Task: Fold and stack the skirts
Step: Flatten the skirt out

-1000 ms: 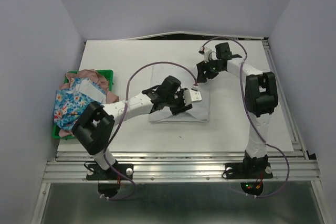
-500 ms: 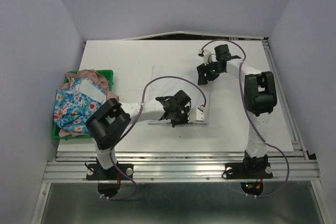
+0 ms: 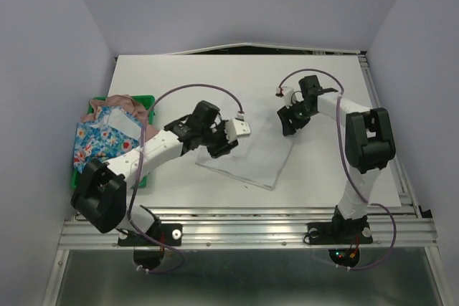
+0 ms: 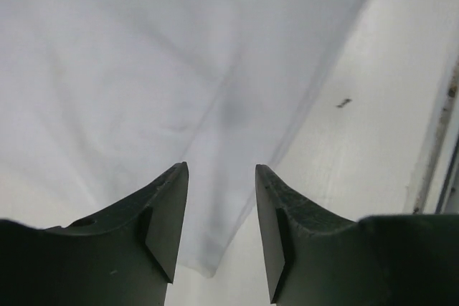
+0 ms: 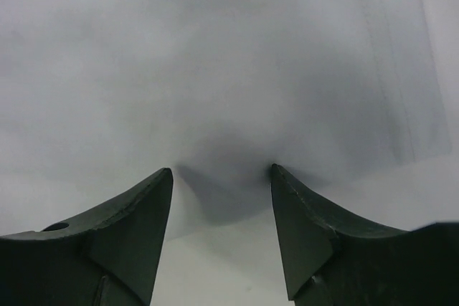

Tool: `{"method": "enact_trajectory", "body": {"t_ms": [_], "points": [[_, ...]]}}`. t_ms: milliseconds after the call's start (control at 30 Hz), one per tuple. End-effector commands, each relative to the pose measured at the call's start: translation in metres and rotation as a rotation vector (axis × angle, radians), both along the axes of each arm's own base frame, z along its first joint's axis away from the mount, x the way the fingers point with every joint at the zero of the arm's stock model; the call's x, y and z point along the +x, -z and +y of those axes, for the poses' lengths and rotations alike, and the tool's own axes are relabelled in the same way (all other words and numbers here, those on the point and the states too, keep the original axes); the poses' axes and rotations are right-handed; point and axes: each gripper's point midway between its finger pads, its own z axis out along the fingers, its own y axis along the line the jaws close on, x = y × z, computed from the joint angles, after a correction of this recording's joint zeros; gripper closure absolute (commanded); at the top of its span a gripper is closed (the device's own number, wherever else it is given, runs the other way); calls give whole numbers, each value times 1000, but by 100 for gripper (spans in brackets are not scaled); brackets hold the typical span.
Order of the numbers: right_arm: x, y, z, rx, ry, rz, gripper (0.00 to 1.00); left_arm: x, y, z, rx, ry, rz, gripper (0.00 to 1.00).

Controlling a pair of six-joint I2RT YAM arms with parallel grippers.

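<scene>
— First entry, far left?
— One green tray [image 3: 148,99], at the left edge of the white surface [image 3: 179,77]. In it lies one blue flowered skirt [image 3: 93,147], heaped rather than folded and spilling over the tray's left rim. One dusty-pink skirt [image 3: 106,101] is in there with it, showing only along the far edge and the right side of the heap.

— Next along?
— The left arm, stretched from its base out towards the middle. The left fingers [image 4: 166,209] stand moderately apart with nothing between them. They sit well above the left part of the cloth, with one of its corners right below the tips.

— And the cloth itself?
— One plain white skirt [image 3: 251,163], spread flat on the middle of the surface. It lies well apart from the tray and is skewed, so one corner points at the near edge. There is a soft crease or two, and a small dark speck on the surface beside it.

— Last entry, right side?
— The right arm, bent back towards the centre. The right fingers [image 5: 136,220] are spread wide and grip nothing. They are poised low at the far right corner of the white skirt and cast a shadow on it. I cannot tell whether the tips touch the fabric.
</scene>
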Motion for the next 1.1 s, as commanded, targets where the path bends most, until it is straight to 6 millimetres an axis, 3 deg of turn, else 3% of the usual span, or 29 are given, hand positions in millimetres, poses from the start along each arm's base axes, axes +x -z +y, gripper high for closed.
{"method": "enact_trajectory", "body": {"t_ms": [0,167,200,267,333,433,467,500,533,567,600,633,667,700,733,800,833,867,967,1067], "points": [[-87,-6,-7,-5,-55,207,38,55,13,50,36,-395,69,55],[-158,-44,27,135,-222,306,37,67,53,53,104,-518,281,64],[-174,-61,46,200,-286,314,37,71,53,48,96,-521,304,66],[-187,-93,60,300,-330,352,34,72,71,49,129,-535,364,71],[-181,-117,75,384,-310,376,34,79,84,48,150,-553,391,71],[-143,-133,77,394,-262,281,34,97,89,43,155,-562,366,71],[-122,-125,77,359,-213,232,34,104,100,43,176,-564,365,71],[-103,-123,73,341,-172,188,35,111,101,41,182,-564,355,71],[-87,-119,66,324,-125,160,37,130,91,32,154,-561,317,71],[-66,-104,59,284,-87,128,37,136,98,30,172,-557,320,71],[-54,-98,54,270,-61,115,38,144,97,26,167,-551,310,71],[-43,-93,48,258,-42,101,39,164,82,16,135,-549,268,71],[-32,-85,44,245,-32,79,40,172,86,13,141,-553,266,71],[-25,-65,39,199,-13,82,41,188,80,6,123,-548,235,71],[-24,-58,36,178,-4,91,41,197,70,3,109,-550,204,70],[-25,-39,34,168,11,106,43,213,70,-1,107,-564,176,68],[-29,-29,34,171,22,135,44,230,54,-6,72,-573,140,67],[-28,-24,35,177,29,135,44,236,54,-8,66,-575,139,65],[-56,-3,49,188,20,214,45,251,21,-12,-4,-572,106,57],[-79,-3,75,207,-18,240,46,257,-10,-8,-61,-577,76,52]]}}
